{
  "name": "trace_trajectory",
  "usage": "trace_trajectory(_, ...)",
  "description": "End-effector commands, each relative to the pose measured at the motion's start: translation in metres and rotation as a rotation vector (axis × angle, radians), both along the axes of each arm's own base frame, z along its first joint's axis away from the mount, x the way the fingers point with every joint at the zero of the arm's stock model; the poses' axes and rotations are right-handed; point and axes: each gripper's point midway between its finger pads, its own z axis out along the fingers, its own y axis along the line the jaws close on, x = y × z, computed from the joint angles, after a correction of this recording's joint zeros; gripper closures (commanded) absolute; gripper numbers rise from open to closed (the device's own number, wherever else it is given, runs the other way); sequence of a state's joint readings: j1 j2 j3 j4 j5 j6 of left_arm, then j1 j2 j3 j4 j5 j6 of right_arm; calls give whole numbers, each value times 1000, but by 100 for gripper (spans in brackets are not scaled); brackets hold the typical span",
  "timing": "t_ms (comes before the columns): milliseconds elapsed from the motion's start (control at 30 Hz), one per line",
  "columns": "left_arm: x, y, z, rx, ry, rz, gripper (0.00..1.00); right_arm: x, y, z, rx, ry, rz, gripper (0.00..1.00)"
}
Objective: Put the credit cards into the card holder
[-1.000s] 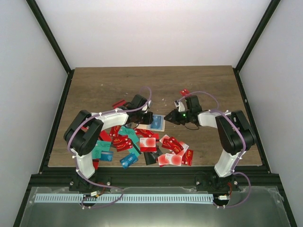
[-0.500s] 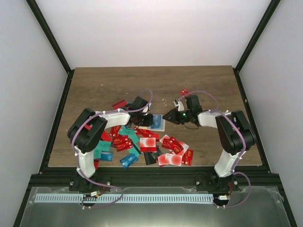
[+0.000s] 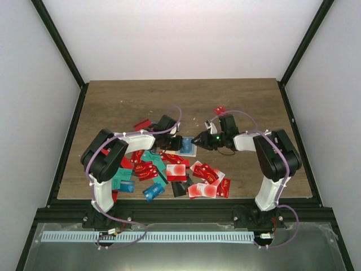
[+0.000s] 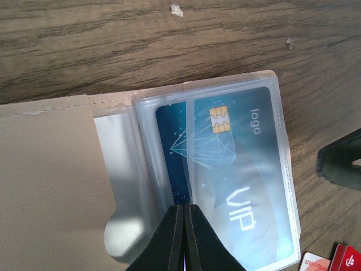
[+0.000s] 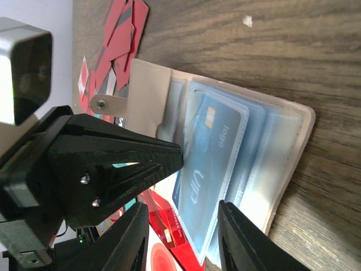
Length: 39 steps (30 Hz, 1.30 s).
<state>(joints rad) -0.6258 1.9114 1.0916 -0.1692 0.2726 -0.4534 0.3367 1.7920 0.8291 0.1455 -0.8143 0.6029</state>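
Note:
The beige card holder [image 3: 188, 149] lies open on the table between both grippers, its clear sleeves [image 4: 271, 147] up and its flap [image 4: 51, 186] to the left. A blue credit card [image 4: 225, 164] marked VIP sits mostly inside a sleeve, one dark edge still showing. My left gripper [image 4: 185, 210] is shut, empty, its tips touching that card's edge. My right gripper [image 5: 183, 240] is open, its fingers [image 5: 241, 237] straddling the sleeve's near end without gripping it. Many red, teal and white credit cards [image 3: 151, 168] lie scattered nearer the arms.
A second cluster of red and white cards [image 3: 207, 182] lies front right of the holder. One red card [image 3: 220, 109] sits alone farther back and another [image 3: 141, 123] at the back left. The holder's snap tab [image 5: 110, 103] points toward the pile.
My right gripper's jaws have spread apart and it has edged slightly left toward the holder. The left gripper stays shut against the blue card.

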Motion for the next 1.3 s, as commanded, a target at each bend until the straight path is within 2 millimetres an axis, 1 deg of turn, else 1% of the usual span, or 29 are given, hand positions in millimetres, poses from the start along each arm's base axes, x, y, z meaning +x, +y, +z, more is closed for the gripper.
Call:
trace_trajectory(0, -5, 5, -17, 19, 36, 11, 96, 3, 7, -3, 8, 4, 10, 64)
trace_trajectory(333, -6, 6, -19, 19, 38, 8, 96, 3, 11, -13, 8, 24, 14, 63)
trace_trajectory(600, -8, 6, -22, 18, 45, 5, 96, 5, 16, -9, 20, 12, 25, 64)
trace_trajectory(1100, -9, 5, -21, 11, 45, 4, 96, 4, 24, -7, 22, 9, 43, 65)
trace_trajectory(1267, -8, 3, -16, -1, 39, 7, 96, 3, 28, -3, 25, 3, 54, 65)
